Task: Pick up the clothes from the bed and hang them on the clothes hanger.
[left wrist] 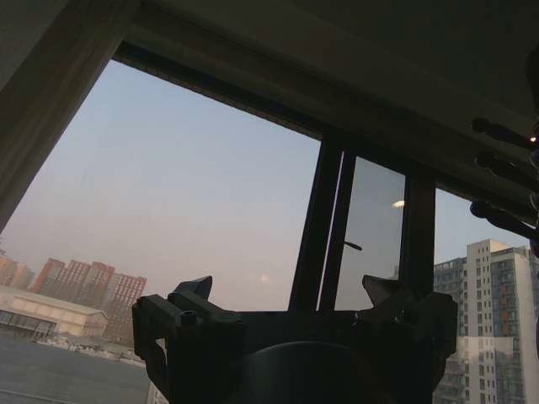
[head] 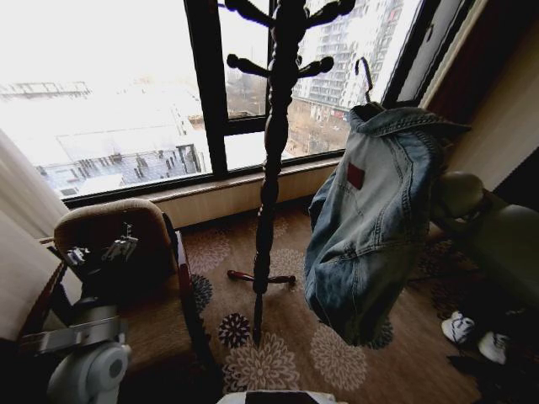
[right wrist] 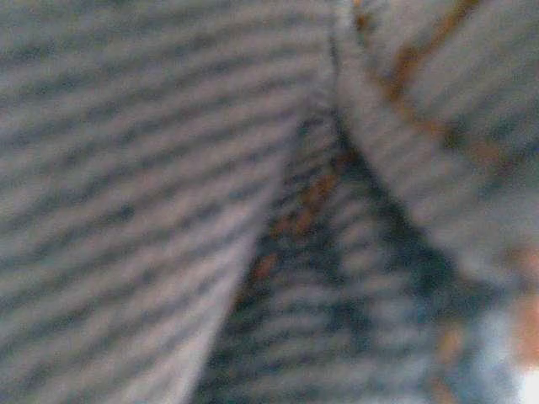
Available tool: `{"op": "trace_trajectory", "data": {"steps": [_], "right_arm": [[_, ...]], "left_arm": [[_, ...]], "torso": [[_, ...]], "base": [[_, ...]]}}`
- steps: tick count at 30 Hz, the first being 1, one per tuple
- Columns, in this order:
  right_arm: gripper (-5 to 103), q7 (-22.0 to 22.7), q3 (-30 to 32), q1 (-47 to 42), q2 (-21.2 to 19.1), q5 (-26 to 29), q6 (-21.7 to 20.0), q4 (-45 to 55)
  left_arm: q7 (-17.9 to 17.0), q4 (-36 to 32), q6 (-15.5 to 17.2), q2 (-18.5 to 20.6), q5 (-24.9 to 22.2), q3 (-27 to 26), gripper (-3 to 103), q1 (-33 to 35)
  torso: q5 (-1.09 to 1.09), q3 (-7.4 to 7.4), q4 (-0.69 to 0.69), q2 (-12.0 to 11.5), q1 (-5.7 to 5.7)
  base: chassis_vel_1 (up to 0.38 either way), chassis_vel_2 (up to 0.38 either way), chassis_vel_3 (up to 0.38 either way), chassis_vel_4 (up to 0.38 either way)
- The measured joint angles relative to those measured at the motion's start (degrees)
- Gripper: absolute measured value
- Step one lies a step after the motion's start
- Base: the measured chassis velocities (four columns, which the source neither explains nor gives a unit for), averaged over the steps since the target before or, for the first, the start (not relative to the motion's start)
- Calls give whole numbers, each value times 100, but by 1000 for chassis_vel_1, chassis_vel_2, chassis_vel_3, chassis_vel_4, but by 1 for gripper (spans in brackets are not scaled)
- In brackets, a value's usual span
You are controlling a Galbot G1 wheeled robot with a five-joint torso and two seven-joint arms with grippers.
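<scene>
Right end effector is nearly closed, most likely on the hanger, though the right wrist view is pressed close against the denim weave of the jacket (right wrist: 168,168). In the head view the right arm (head: 497,236) reaches in from the right side behind the garment. The jacket (head: 375,219) hangs in the air, already draped over the clothes hanger, whose slim hook (head: 365,76) rises above the collar. A small dark red patch (head: 355,175) shows below the collar. The jacket is just beside the dark wooden coat stand (head: 274,151), to its right, but apart from it; the hook is not yet on any peg.

Left end effector (left wrist: 290,307) is low on the left, near the brown armchair (head: 118,231), and its fingers stand open with nothing between them. It points toward the window (left wrist: 210,194).

I judge that the jacket is on the hanger and the step in hand is carrying it to the stand. The next move calls for lifting the hook over one of the pegs (head: 320,66) and keeping the jacket from sliding off the hanger.
</scene>
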Motion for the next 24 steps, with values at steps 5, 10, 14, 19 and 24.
{"op": "trace_trajectory", "data": {"steps": [5,10,14,19,24], "right_arm": [[21,-69,-71,103,72,5,6,-79],[21,-117,-282,312,193,14,43,-176],[21,-120,-458,476,285,23,57,-227],[21,-109,-890,943,466,41,-2,-276],[21,-80,-1195,1309,561,49,-53,-288]], "left_arm": [[3,2,0,-2,1,8,100,-10],[4,6,-5,-1,1,7,100,-12],[6,7,-10,-1,1,5,100,-12],[8,10,-21,13,-26,-40,100,-8],[11,12,-26,19,-47,-50,100,-12]], "torso": [[0,0,0,0,-1],[0,0,0,0,0],[0,0,0,0,0],[0,0,0,0,0],[-1,0,0,0,0]], "base": [[0,0,0,0],[0,0,0,0],[0,0,0,0],[0,0,0,0],[0,0,0,0]]}}
